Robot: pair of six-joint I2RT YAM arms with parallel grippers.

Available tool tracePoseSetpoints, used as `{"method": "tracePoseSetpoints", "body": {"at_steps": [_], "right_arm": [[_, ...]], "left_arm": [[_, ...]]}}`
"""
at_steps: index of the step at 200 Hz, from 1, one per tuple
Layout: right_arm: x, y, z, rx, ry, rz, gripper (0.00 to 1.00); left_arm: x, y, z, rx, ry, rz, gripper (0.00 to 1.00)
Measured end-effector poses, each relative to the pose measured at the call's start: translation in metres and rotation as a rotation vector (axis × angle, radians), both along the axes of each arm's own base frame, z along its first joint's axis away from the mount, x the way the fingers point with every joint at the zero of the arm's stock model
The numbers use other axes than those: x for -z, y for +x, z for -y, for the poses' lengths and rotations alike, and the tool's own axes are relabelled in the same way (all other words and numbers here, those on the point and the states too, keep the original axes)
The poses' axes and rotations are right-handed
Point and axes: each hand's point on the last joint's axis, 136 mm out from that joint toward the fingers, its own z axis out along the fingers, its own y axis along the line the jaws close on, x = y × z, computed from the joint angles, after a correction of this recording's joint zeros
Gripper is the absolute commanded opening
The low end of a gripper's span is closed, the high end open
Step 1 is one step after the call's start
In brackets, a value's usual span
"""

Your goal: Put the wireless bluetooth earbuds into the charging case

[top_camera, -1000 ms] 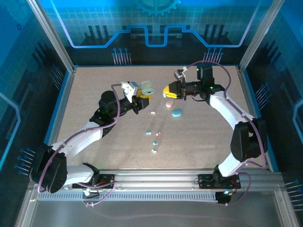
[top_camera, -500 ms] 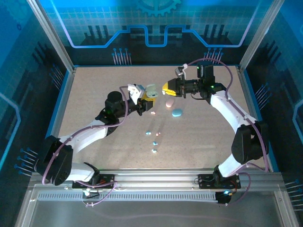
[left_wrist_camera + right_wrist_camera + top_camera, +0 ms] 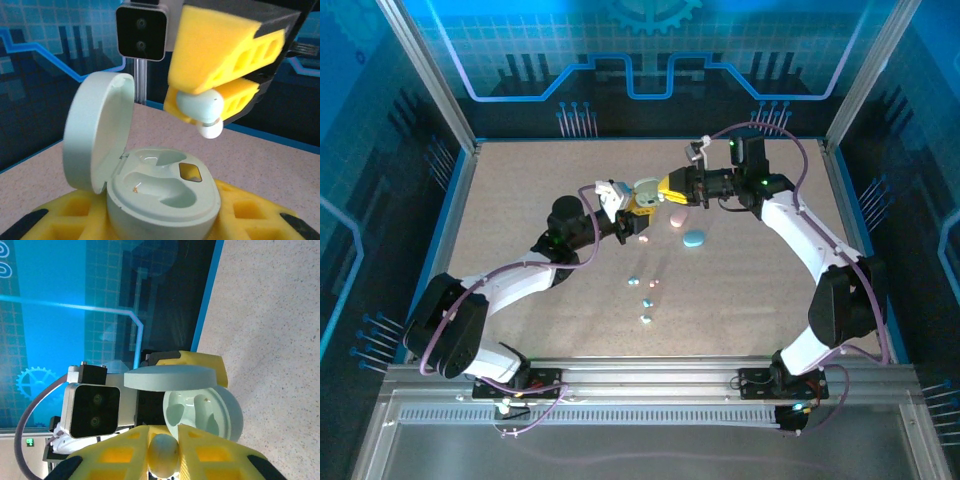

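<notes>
My left gripper [image 3: 161, 216] is shut on a pale mint charging case [image 3: 165, 192], its lid [image 3: 97, 130] standing open and both wells bare. My right gripper [image 3: 163, 454] is shut on a pale teal earbud [image 3: 163, 460]. In the left wrist view that earbud [image 3: 201, 107] hangs white tip down, just above the case's right side and apart from it. From above, the left gripper [image 3: 638, 207] and the right gripper [image 3: 670, 190] meet at mid-table over the case [image 3: 645, 189]. Several loose earbuds lie below them, pink [image 3: 643, 239] and blue [image 3: 634, 279].
A pink closed case [image 3: 677, 219] and a blue closed case [image 3: 694, 238] lie just below the right gripper. More small earbuds [image 3: 647, 302] sit toward the near edge. The left wrist camera [image 3: 92, 410] faces my right gripper at close range.
The left arm has carried the open case to the right, up to the right gripper. The right gripper has stayed almost in place with the earbud. Both grips are unchanged.
</notes>
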Motion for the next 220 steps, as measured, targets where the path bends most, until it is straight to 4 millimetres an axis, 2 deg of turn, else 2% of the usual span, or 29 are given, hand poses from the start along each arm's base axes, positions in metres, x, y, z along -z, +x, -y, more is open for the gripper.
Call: {"method": "tracePoseSetpoints", "body": {"at_steps": [79,220], "right_arm": [[-0.0039,-0.0009,-0.0016,-0.003,-0.018,0.031,0.21],[-0.0028,-0.003,-0.0046,-0.004,-0.039,0.038,0.21]], "left_arm": [[-0.0016,-0.0095,0.0059,0.065,-0.008,-0.001,0.31],[-0.0082,-0.0084,0.0051,0.057,-0.031,0.01,0.31]]}}
